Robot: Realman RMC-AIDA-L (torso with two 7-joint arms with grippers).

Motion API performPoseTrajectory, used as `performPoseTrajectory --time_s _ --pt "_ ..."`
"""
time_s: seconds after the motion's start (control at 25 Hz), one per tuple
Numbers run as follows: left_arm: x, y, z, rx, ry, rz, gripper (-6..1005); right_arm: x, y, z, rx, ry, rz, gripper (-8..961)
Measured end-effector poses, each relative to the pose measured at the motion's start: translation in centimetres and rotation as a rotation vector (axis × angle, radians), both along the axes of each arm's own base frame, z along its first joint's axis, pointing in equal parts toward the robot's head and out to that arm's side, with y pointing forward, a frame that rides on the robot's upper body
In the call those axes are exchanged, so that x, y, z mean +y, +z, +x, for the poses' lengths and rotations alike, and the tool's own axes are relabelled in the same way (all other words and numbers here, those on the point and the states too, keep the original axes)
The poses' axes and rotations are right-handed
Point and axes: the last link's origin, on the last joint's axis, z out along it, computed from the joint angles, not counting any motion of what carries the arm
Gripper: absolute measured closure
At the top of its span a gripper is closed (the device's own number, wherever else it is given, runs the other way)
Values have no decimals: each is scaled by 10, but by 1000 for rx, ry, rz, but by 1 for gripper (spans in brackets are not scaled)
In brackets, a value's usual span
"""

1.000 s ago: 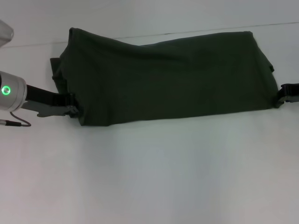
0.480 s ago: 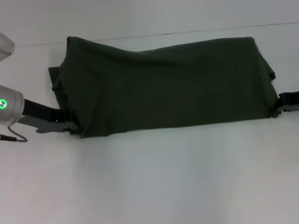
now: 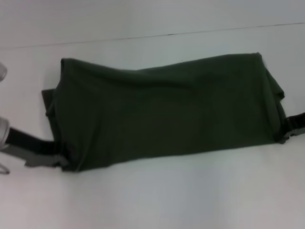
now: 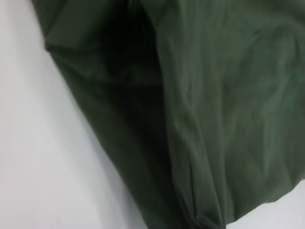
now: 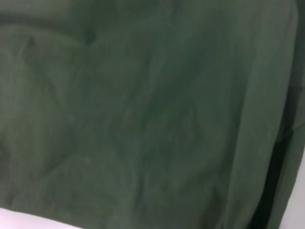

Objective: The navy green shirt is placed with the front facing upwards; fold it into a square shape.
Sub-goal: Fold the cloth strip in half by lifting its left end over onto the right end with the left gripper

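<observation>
The navy green shirt [image 3: 167, 112] lies folded into a long band across the white table [image 3: 157, 195] — plain side up. The left tool [image 3: 57, 160] and the right tool [image 3: 285, 136] meet its near corners, one at each end — whether either is gripping, I cannot tell.

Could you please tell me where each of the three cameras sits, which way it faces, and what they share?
Head view: from the robot's head, facing forward and down at the white table and folded navy green shirt; left gripper and right gripper show at the shirt's ends.
Left wrist view: on the left arm, close on shirt fabric and table; no robot parts show.
Right wrist view: on the right arm, filled with shirt fabric; no robot parts show.
Shared: all three show the shirt.
</observation>
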Motion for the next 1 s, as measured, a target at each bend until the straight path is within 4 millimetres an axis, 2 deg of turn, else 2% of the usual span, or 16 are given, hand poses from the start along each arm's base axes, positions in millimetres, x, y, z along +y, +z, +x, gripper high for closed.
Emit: performPoseTrajectory --time_s 0.24,0.52,1.0 --pt "-21 4 -17 36 51 -68 981 -7 -10 -9 -4 10 -93 920" --pt "-29 4 -24 63 68 -97 981 -19 -26 -17 -6 11 -205 915" --pt "-38 7 -31 109 92 -148 982 -25 -26 -15 -39 -12 -250 907"
